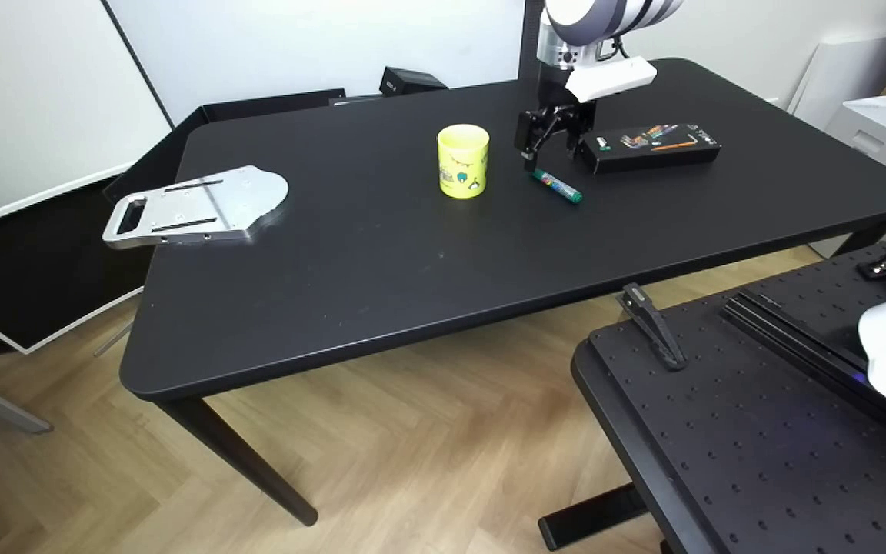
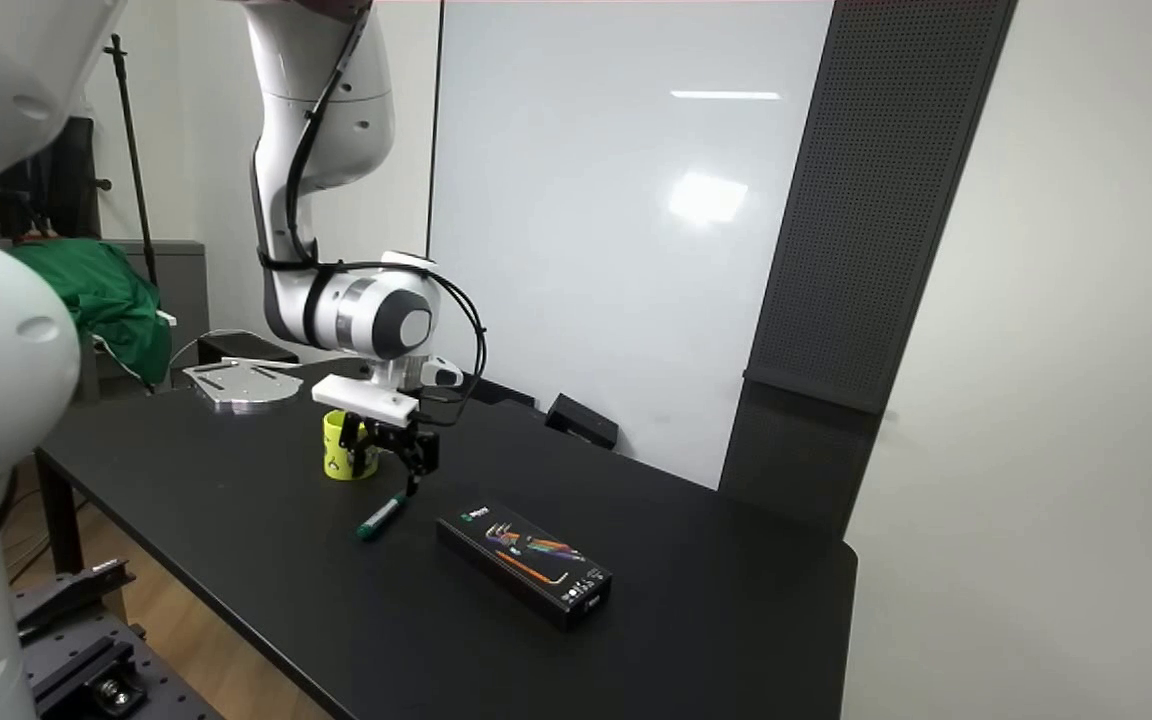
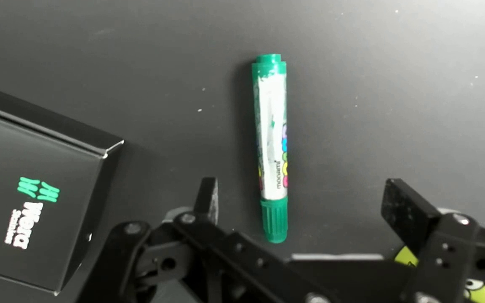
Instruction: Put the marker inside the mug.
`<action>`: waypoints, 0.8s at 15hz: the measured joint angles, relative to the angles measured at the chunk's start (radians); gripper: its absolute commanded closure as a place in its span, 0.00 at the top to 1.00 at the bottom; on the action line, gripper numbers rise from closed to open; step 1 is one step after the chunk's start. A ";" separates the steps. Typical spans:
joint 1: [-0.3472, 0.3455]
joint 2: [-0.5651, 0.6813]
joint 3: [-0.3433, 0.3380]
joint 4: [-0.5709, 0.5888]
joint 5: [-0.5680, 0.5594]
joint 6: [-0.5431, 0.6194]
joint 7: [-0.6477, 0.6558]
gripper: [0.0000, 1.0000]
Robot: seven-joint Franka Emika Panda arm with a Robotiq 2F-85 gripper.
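Observation:
The green marker lies flat on the black table; it shows in both exterior views (image 1: 557,186) (image 2: 382,517) and in the wrist view (image 3: 273,139). The yellow mug stands upright on the table, shown in both exterior views (image 1: 462,165) (image 2: 336,458); a sliver shows at the lower right of the wrist view (image 3: 406,256). My gripper (image 1: 551,158) (image 2: 382,466) is open and empty, low over the cap end of the marker. In the wrist view the fingers (image 3: 307,203) stand either side of the cap, the marker closer to the left finger, touching neither.
A flat black box (image 1: 651,154) (image 2: 526,560) (image 3: 36,235) lies close beside the gripper and marker. A silver metal plate with a handle slot (image 1: 204,204) (image 2: 242,382) lies at the table's far end. A whiteboard (image 2: 616,220) stands behind the table.

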 measured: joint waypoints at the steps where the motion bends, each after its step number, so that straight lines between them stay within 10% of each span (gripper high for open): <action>1: 0.000 0.005 0.000 0.000 0.010 0.004 0.000 1.00; 6: -0.003 0.031 -0.001 0.000 0.035 0.019 0.002 1.00; 7: -0.003 0.035 -0.001 0.000 0.037 0.021 0.003 0.75; 12: -0.003 0.053 -0.002 0.000 0.040 0.025 0.005 0.45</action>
